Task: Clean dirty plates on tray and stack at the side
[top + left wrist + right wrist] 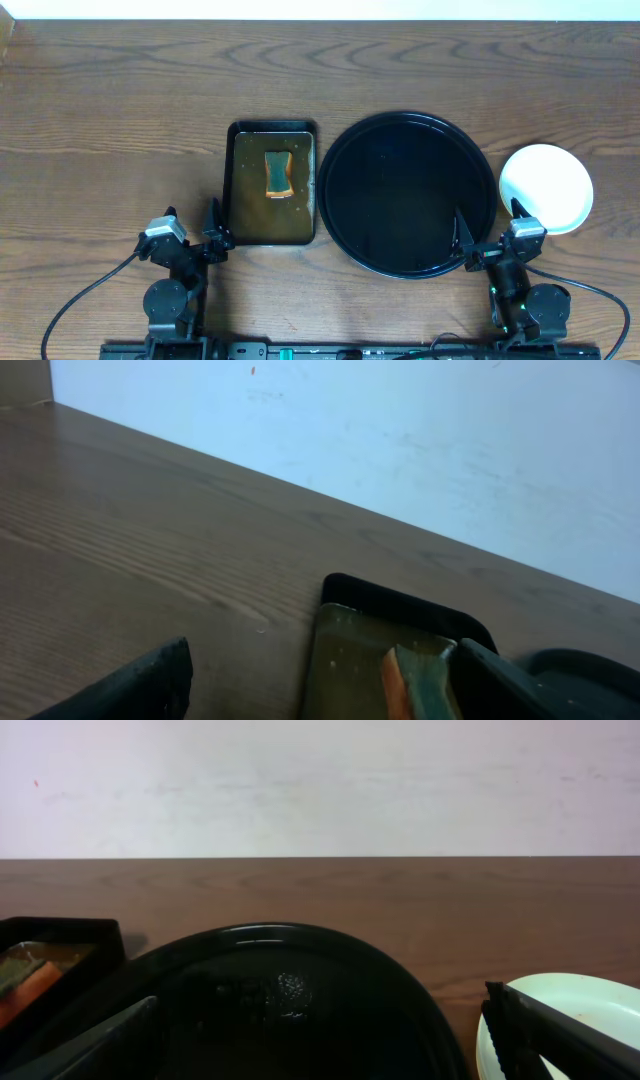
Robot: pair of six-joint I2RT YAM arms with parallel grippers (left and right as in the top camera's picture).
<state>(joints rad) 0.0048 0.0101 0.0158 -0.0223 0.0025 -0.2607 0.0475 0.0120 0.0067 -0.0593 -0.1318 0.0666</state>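
Two pincers are standing wide open near the front edge of the tabletop (pixel 100 120), each holding nothing. The left pincer (pixel 192 210) is hovering at the near left corner of a small dark rectangular tray (pixel 240 140), where a sponge (pixel 278 173) with an orange side is lying in the middle. In the left wrist view that sponge is showing just inside the right finger (pixel 510 680), while the left finger is hanging over bare wood.

The right pincer (pixel 487 212) is sitting at the near right edge of the big round black tray (pixel 400 190), which is lying bare and glossy just right of the rectangular one. In the right wrist view the black tray is filling the space between the spread fingers.

One pale round plate (pixel 545 188) is resting on the wood just right of the black tray, outside its rim and close beside it. It is lying ahead and to the right of the right pincer, outside the jaws rather than between them. The right finger is crossing in front of the plate's near left edge; whether it is touching the plate cannot be told. In the right wrist view the plate is looking pale green. Whether more plates are sitting under it cannot be told.
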